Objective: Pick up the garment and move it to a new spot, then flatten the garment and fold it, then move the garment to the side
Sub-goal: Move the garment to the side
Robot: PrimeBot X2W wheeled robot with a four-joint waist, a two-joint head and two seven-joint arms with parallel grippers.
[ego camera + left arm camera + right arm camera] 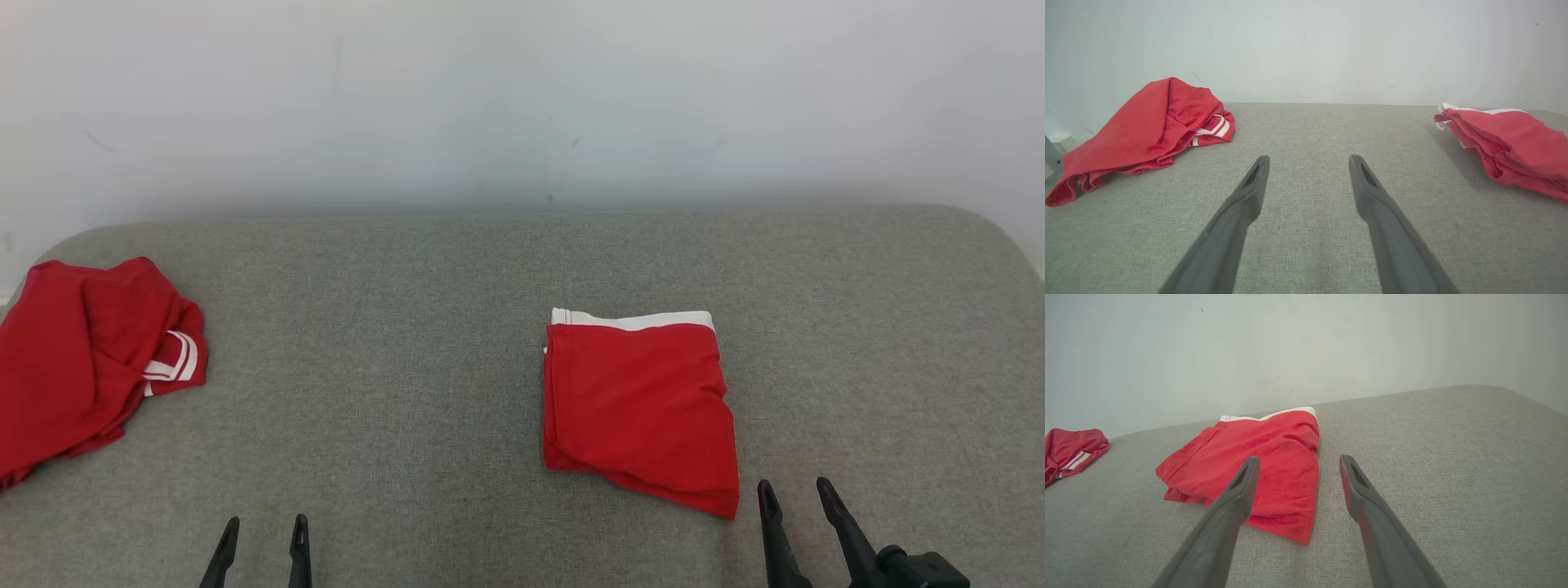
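A red garment with a white waistband lies folded in a rough square on the grey padded surface, right of the middle. My right gripper stands open just off its near right corner, touching nothing. The right wrist view shows that folded garment ahead and left of the open right gripper. A second red garment with white stripes lies crumpled at the far left. My left gripper is open and empty at the near edge. In the left wrist view it sits between the crumpled garment and the folded one.
A pale wall rises right behind the surface's far edge. The surface rounds off at its far right corner. Bare grey fabric stretches between the two garments and to the right of the folded one.
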